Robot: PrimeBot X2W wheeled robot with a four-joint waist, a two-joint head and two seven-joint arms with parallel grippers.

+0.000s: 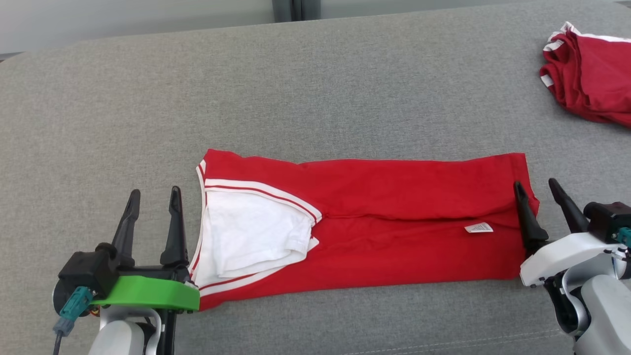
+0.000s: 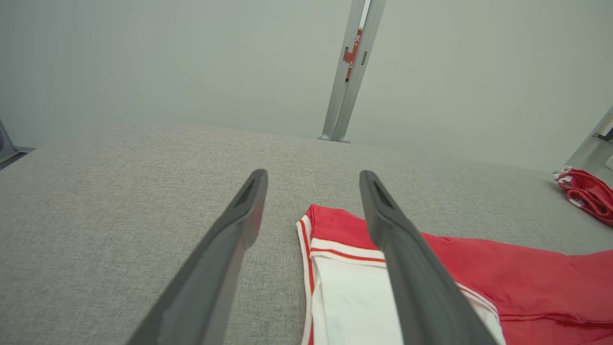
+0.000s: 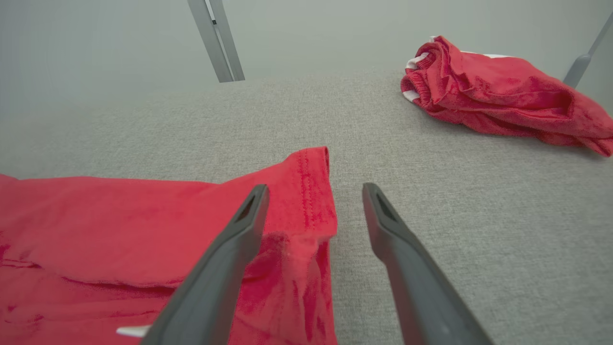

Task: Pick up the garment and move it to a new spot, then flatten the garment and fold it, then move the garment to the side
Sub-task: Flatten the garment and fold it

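Note:
A red garment [image 1: 394,217] with white trim and a white inner panel lies flat on the grey cushion [image 1: 315,93], folded lengthwise into a long band. My left gripper [image 1: 153,197] stands open just off its collar end, fingers apart over bare fabric; the left wrist view shows the collar [image 2: 345,249] behind the right finger [image 2: 407,268]. My right gripper [image 1: 537,190] is open at the hem end, its left finger over the garment's edge [image 3: 306,201] and its right finger over the cushion. Nothing is held.
A second red garment [image 1: 589,74] lies crumpled at the far right [image 3: 503,91]. Beyond the cushion's back edge stand a pale wall and a grey metal post [image 2: 352,72]. Grey cushion spreads on all sides.

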